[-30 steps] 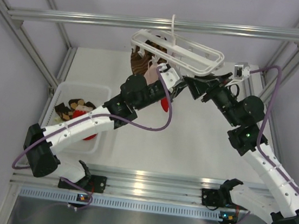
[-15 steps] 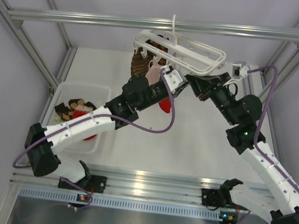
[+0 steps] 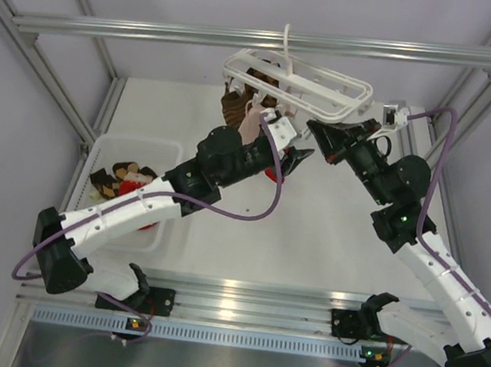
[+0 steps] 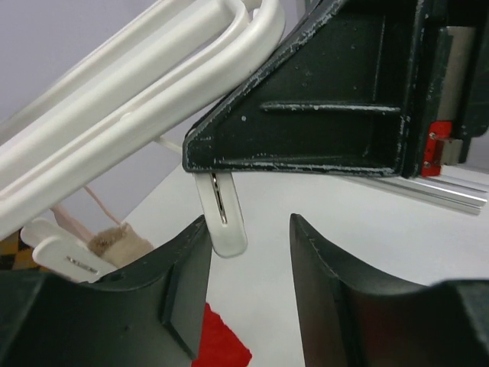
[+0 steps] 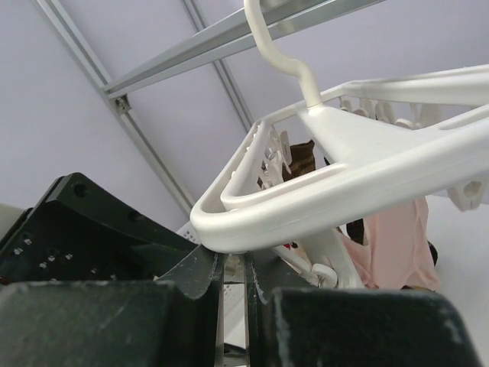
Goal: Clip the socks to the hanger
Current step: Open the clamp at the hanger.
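The white hanger [image 3: 296, 80] hangs by its hook from the aluminium rail, tilted. A brown striped sock [image 3: 234, 103] and a pale pink sock [image 3: 251, 123] dangle from its left end. My right gripper [image 3: 313, 129] is under the hanger's near rim [image 5: 359, 180], shut [image 5: 235, 264] on the top of a white clip [image 4: 221, 218]. That clip's lower end sticks out below its black finger. My left gripper [image 3: 300, 158] is open [image 4: 248, 229] just under that clip, with nothing between its pads. A red sock [image 4: 221, 345] shows below them; it is mostly hidden in the top view [image 3: 271, 175].
A white bin [image 3: 170, 152] at the table's left holds more socks [image 3: 126, 174], one of them red [image 3: 147, 223]. Aluminium frame posts stand at both sides and the rail [image 3: 157, 31] crosses the back. Purple cables loop off both arms.
My left gripper has opened and shifted slightly right under the clip. My right gripper has closed on the clip and moved a little toward the hanger.
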